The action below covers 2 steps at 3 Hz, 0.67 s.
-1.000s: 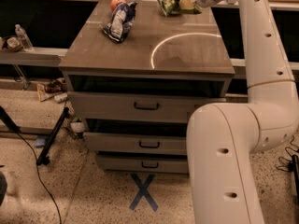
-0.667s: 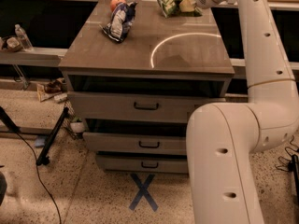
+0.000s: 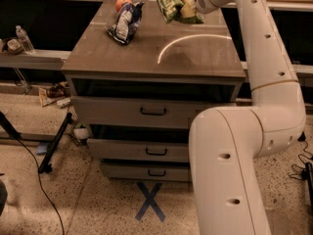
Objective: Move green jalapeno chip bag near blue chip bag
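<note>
**A:** Where is the light green glossy jalapeno chip bag (image 3: 168, 3)?

**B:** Well to the right of the dark blue and white glossy chip bag (image 3: 125, 22), at the far side of the grey-brown wooden cabinet top (image 3: 146, 58). The white two-finger gripper (image 3: 190, 10) is further right of the blue bag again. It looks clamped narrowly on the green bag's right end, and the bag hangs tilted from it.

**A:** How will it handle?

**B:** Light, soft and crinkly, I'd judge, with slick film and breakable chips inside. A pinch on the end seam or a corner suits it better than squeezing the belly.

**A:** And the count?

**B:** One green bag, one blue bag, one gripper. There is one small round orange thing (image 3: 121, 4) just behind the blue bag. Below the blue bag are three cabinet drawers (image 3: 154, 111) with dark handles.
</note>
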Tool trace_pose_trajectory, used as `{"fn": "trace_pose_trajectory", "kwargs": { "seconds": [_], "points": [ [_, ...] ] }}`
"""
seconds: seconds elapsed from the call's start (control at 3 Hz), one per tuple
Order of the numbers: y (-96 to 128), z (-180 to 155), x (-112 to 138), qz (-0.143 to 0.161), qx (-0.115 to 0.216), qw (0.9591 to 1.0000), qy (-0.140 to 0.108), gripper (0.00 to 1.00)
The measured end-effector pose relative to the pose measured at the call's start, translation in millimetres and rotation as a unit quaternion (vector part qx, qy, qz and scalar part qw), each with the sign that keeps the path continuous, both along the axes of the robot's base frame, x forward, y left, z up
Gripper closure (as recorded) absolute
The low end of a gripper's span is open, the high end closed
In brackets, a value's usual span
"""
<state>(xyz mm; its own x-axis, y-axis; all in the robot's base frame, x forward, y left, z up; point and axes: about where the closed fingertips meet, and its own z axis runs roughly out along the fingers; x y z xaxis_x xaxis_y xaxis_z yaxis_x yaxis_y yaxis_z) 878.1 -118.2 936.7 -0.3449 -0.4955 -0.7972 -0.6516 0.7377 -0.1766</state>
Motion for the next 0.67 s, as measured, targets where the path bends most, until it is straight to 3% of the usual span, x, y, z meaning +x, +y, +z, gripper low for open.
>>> {"fn": "trace_pose_trajectory", "kwargs": {
  "seconds": [0.67],
  "points": [
    [50, 1, 22, -0.016, 0.058, 0.9982, 0.001, 1.0]
  ]
}}
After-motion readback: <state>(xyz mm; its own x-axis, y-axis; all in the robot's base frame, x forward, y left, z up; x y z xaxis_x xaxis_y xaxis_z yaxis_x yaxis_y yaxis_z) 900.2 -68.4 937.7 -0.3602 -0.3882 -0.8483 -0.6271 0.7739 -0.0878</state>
